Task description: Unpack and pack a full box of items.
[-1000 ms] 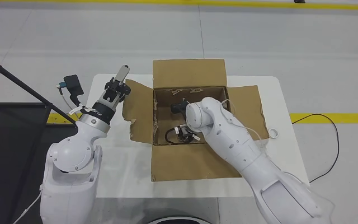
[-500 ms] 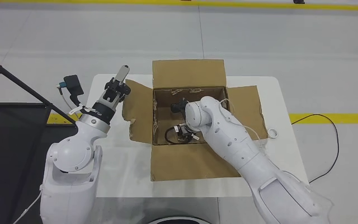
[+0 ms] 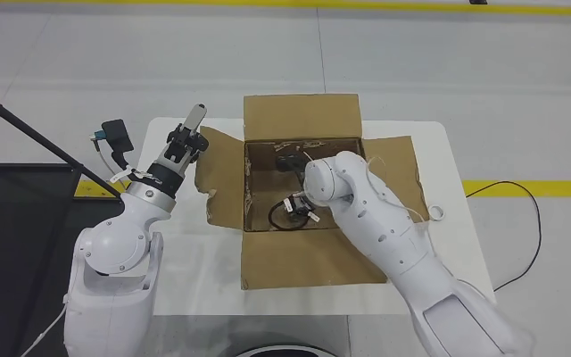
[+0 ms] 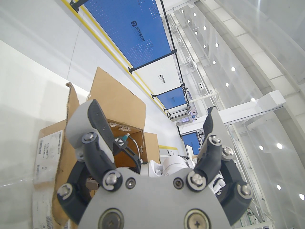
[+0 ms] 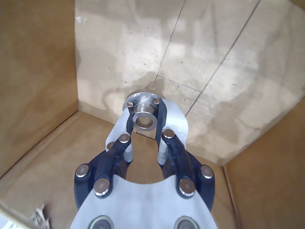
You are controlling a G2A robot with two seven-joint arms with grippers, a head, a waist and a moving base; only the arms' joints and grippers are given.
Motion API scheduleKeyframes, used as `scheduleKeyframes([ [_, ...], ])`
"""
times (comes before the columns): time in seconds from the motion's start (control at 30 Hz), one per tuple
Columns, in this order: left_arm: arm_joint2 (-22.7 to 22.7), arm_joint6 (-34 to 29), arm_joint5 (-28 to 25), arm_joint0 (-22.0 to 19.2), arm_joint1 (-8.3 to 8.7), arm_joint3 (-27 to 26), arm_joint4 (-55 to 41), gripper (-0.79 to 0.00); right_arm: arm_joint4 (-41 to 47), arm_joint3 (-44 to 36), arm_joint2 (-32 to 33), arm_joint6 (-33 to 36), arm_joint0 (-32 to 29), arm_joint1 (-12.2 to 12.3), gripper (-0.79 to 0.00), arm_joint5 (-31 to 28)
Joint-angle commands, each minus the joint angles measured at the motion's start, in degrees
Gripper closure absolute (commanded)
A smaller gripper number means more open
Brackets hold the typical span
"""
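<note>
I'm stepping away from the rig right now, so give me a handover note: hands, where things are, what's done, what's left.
Right hand: down inside the open cardboard box, shut on a metal flange near a floor corner; cannot tell whether it is lifted.
Left hand: open, empty, held up outside the box by a side flap.
Done: flange gripped. A small white ring lies on the table beside the box.
Left: lift the flange out, set it on the table, later probably repack.
</note>
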Motion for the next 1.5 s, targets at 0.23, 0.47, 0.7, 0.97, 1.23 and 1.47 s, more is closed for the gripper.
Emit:
scheduleKeyframes([
  [0.23, 0.0, 0.0, 0.0, 0.0, 0.0, 0.0, 0.0, -0.785, -6.06, -23.52, 14.42, 3.72, -12.54, 5.2, 0.0, -2.75],
  [0.47, 0.0, 0.0, 0.0, 0.0, 0.0, 0.0, 0.0, -0.785, -5.43, -38.08, 26.09, 1.56, -21.57, 7.62, 0.0, -6.68],
  [0.7, 0.0, 0.0, 0.0, 0.0, 0.0, 0.0, 0.0, -0.785, -5.69, -51.77, 39.6, -2.47, -31.43, 9.39, 0.0, -6.82],
  [0.97, 0.0, 0.0, 0.0, 0.0, 0.0, 0.0, 0.0, -0.785, -5.74, -57.92, 54.43, -4.11, -39.78, 10.6, 0.0, -3.04],
  [1.23, 0.0, 0.0, 0.0, 0.0, 0.0, 0.0, 0.0, -0.785, -7.33, -48.13, 60.2, -1.02, -38.23, 11.8, 0.0, -1.28],
  [1.47, 0.0, 0.0, 0.0, 0.0, 0.0, 0.0, 0.0, -0.785, -9.52, -35.15, 60.95, 1.07, -33.77, 13.04, 0.0, -2.93],
])
